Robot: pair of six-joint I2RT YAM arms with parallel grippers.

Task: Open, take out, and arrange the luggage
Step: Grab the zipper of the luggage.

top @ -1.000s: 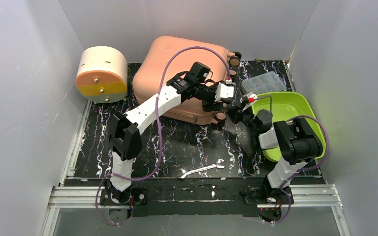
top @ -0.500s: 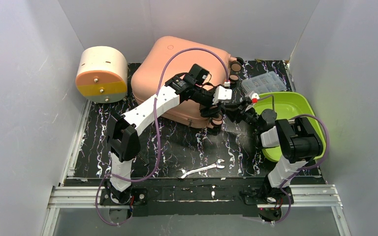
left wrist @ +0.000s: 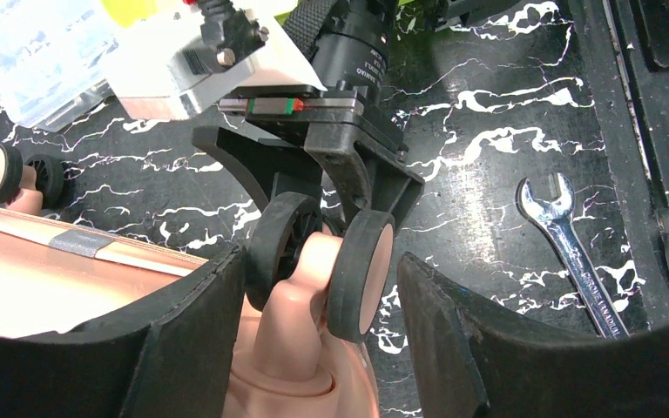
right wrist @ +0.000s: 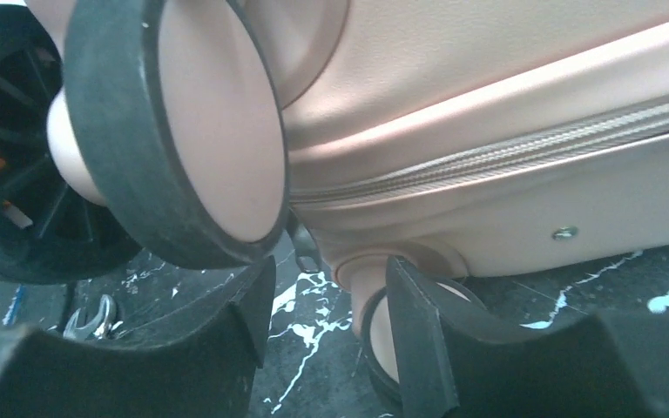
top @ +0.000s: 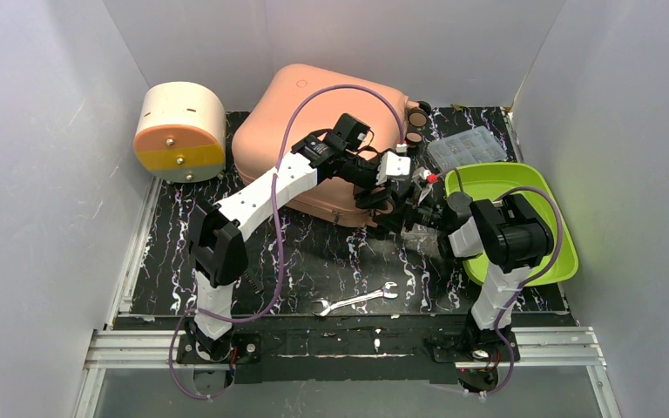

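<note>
Top external view: the luggage [top: 314,131] lies at 12 o'clock on the black marbled mat [top: 314,252], its far edge up by the back wall, though I cannot tell if they touch. A drum-shaped box [top: 180,131] sits just beside it at 10 o'clock, a clear organizer case [top: 466,146] at 1 o'clock and a green tray [top: 510,185] at 3 o'clock against the right wall. The open room is the mat from 6 to 8 o'clock, where a wrench [top: 354,300] and a small dark item lie, near the arm bases. Both arms meet at the luggage's near right corner – tight quarters, with the tray rim close beside the right arm.

In the left wrist view, the left gripper [left wrist: 320,261] has its fingers apart, flanking the corner's double caster wheel [left wrist: 359,274]. I cannot tell whether either finger touches it. In the right wrist view, the right gripper [right wrist: 328,270] also has its fingers spread, low by the mat, with the stem of a lower caster [right wrist: 370,300] between them and a zipper seam [right wrist: 505,144] running above.

From above, the two grippers overlap and I cannot separate their fingers. The right arm covers the tray's near left rim. In both wrist views the shell is cut off by the frame – the big wheel close to the right wrist camera is blurred.
</note>
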